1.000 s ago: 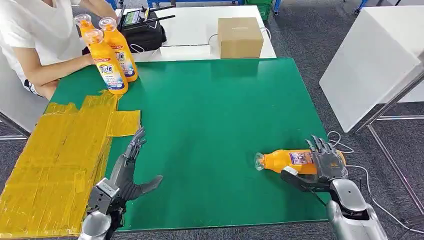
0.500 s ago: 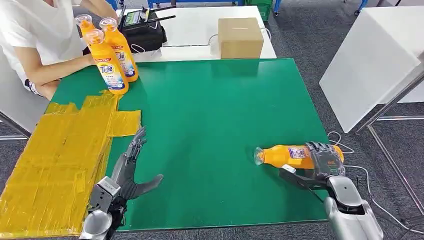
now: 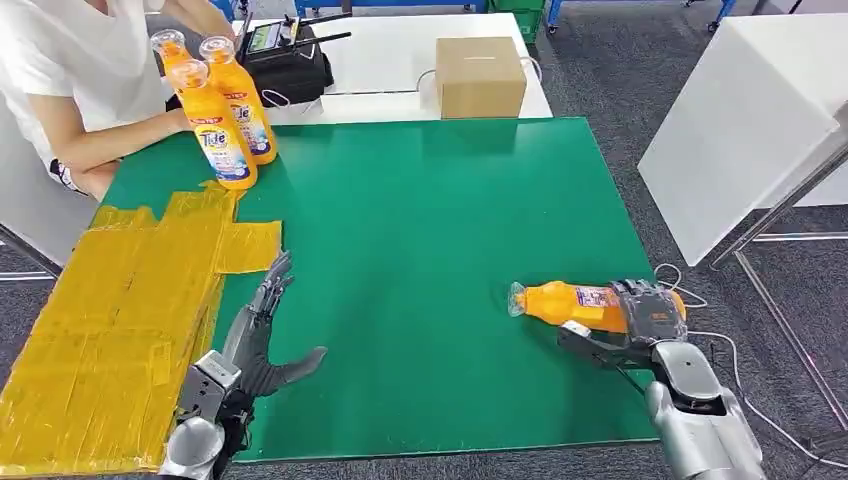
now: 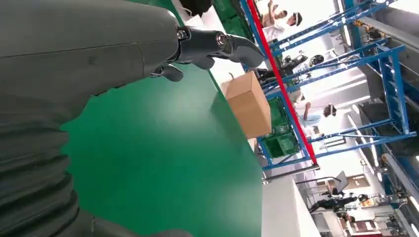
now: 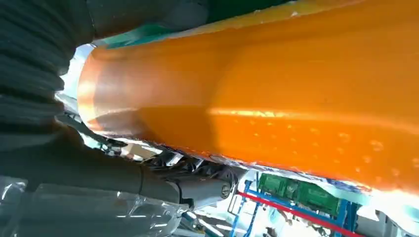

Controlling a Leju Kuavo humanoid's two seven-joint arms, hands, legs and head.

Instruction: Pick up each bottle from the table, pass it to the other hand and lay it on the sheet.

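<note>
An orange bottle (image 3: 565, 303) lies on its side near the right edge of the green table (image 3: 420, 220), clear cap pointing left. My right hand (image 3: 645, 322) grips its base end, fingers curled over the body and thumb below; the right wrist view has the orange bottle (image 5: 276, 98) pressed close against the hand (image 5: 59, 89). My left hand (image 3: 258, 340) is held open above the table near the front left, fingers spread, beside the yellow sheet (image 3: 120, 300). The left hand (image 4: 99, 54) holds nothing. Three upright orange bottles (image 3: 222, 110) stand at the back left.
A person in a white shirt (image 3: 70, 70) sits at the back left with an arm beside the standing bottles. A cardboard box (image 3: 480, 75) and a black device (image 3: 285, 55) sit on the white table behind. A white cabinet (image 3: 740, 120) stands to the right.
My right hand's fingers have closed over the lying bottle, and bottle and hand have moved slightly away from the front edge. The left hand has stayed put.
</note>
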